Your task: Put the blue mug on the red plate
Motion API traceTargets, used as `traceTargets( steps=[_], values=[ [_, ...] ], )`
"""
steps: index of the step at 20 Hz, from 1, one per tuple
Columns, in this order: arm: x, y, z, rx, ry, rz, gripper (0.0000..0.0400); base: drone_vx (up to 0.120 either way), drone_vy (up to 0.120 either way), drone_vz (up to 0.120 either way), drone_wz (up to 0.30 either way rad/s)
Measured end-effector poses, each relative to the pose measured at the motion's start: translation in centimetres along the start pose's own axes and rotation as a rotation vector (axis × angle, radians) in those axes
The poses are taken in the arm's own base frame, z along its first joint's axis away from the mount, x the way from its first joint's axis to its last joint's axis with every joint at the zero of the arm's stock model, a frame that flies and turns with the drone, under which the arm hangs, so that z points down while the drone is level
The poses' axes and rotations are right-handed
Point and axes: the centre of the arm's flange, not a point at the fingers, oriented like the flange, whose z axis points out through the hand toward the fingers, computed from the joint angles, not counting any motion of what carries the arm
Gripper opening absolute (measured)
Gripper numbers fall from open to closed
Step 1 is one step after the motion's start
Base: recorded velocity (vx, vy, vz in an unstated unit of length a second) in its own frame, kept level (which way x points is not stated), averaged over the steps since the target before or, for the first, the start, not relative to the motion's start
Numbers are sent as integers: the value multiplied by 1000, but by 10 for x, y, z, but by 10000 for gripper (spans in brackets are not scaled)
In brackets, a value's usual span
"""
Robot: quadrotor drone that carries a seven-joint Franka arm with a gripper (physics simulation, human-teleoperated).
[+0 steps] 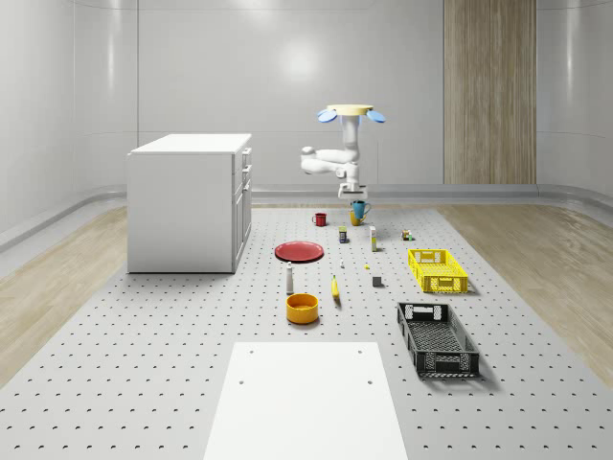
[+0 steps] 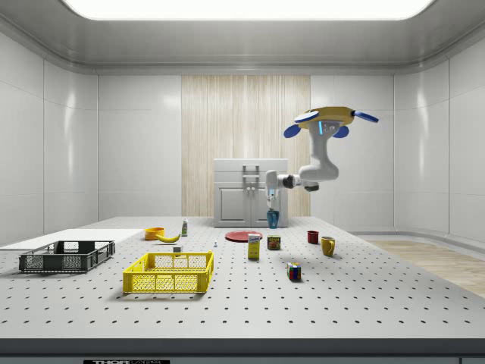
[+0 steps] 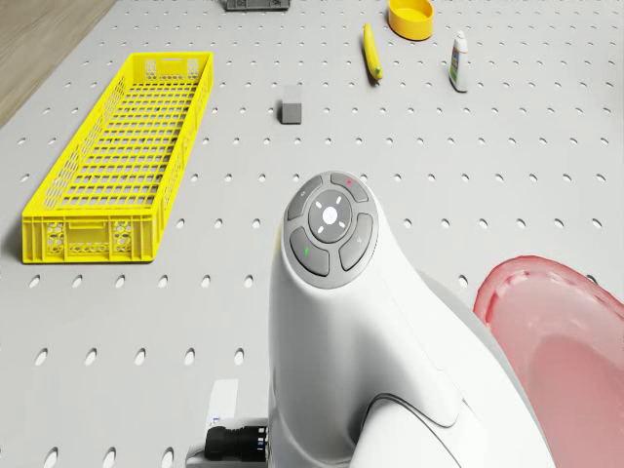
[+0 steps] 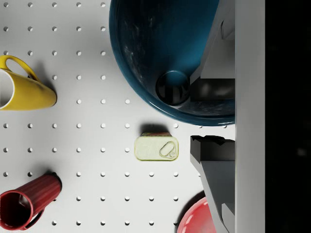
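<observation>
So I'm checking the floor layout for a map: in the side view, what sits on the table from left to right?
Black crate → yellow crate → red plate → Rubik's cube → red mug → yellow mug.

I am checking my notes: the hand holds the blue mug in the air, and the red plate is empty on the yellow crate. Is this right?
Not quite. The red plate lies on the table, apart from the yellow crate, as the whole-scene view shows. The rest stands: the hand holds the blue mug in the air, and the plate is empty.
</observation>
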Motion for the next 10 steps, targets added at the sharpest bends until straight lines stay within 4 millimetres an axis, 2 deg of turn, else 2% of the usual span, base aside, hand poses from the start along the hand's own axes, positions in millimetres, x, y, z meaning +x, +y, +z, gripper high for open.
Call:
traceTargets(
  steps=[10],
  values=[
    [0, 0, 0, 0, 0, 0, 100, 120, -120, 0, 0]
  ],
)
